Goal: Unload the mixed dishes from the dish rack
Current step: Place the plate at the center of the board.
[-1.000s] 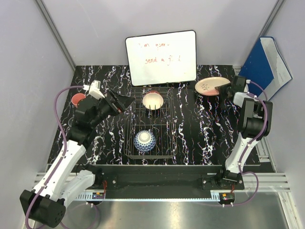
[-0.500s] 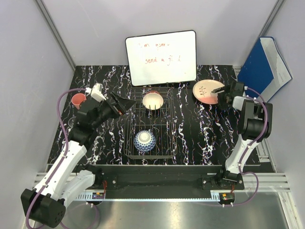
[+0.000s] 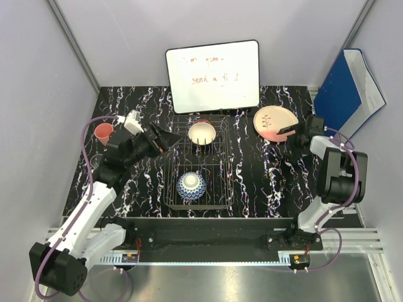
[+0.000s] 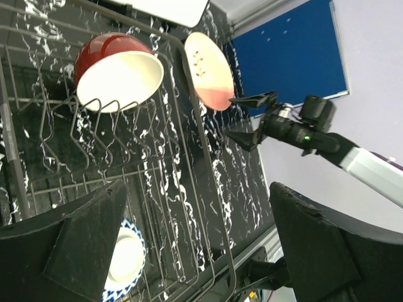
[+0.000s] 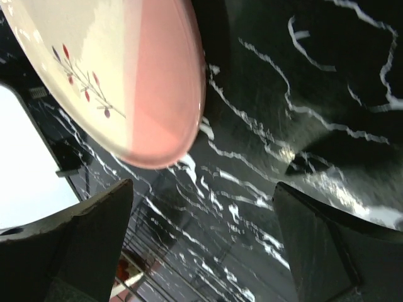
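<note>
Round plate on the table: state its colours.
Round plate: cream, one pink segment, small leafy sprig; clearest in right wrist view.

Pale grey walls on three sides, evenly lit, with slim metal posts in the corners. Black tabletop veined in white. Whiteboard with red scribble propped at the back, blue folder leaning back right. Brushed metal surface along the near edge.

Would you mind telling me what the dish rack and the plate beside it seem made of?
Dish rack: thin black wire, likely coated metal, judging by its open grid. Plate: glossy, probably glazed ceramic or hard plastic; the sheen on its cream-and-pink face leaves that open.
</note>
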